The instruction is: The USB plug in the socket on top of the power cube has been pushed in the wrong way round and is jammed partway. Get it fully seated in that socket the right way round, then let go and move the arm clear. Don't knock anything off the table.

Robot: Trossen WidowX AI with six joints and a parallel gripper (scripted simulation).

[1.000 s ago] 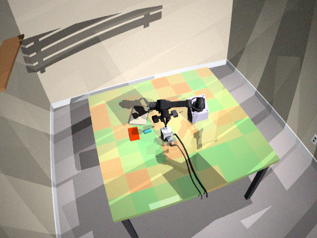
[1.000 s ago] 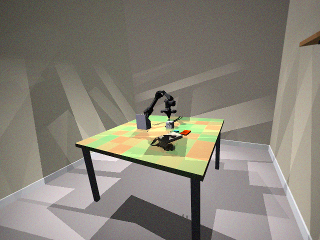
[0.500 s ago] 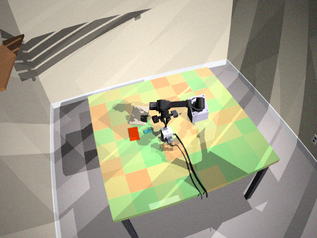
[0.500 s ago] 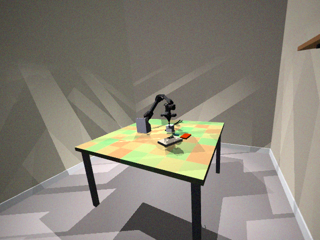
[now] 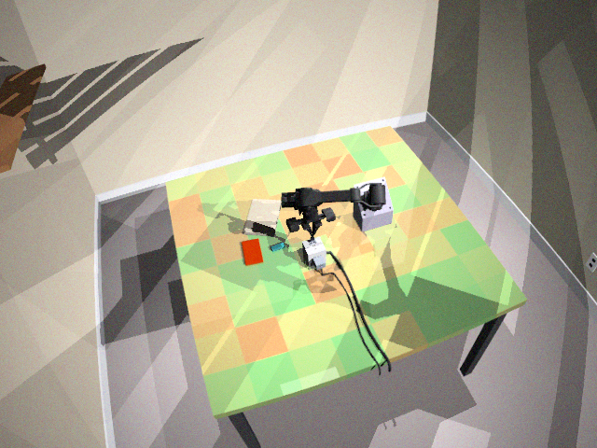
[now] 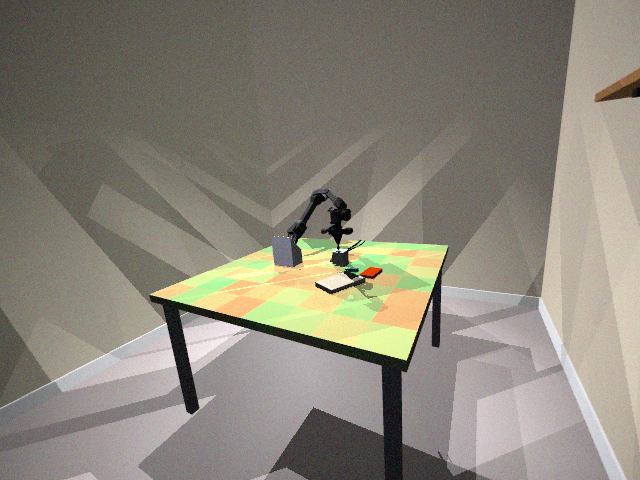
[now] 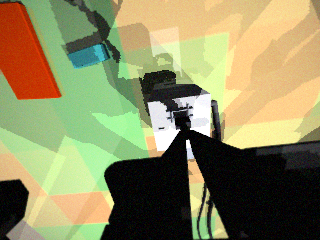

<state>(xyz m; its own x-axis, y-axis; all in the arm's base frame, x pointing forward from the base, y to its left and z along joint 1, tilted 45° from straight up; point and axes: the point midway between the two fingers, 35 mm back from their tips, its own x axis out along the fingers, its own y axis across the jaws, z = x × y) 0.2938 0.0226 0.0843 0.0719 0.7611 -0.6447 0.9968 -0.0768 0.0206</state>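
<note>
The white power cube (image 5: 315, 254) (image 6: 340, 257) (image 7: 201, 110) stands on the table, with black cables at its side. My gripper (image 5: 312, 237) (image 6: 338, 248) (image 7: 185, 135) points down at the top of the cube. Its fingertips are nearly together, shut on the small dark USB plug (image 7: 181, 120) at the socket on the cube's top. The fingers and shadow hide most of the plug. How deep it sits and which way round it is cannot be told.
A red-orange box (image 5: 252, 252) (image 6: 371, 272) (image 7: 27, 55), a small teal block (image 5: 277, 246) (image 6: 351, 269) (image 7: 89, 56) and a white book (image 5: 264, 213) (image 6: 338, 281) lie beside the cube. Two black cables (image 5: 357, 308) run from the cube to the table's edge.
</note>
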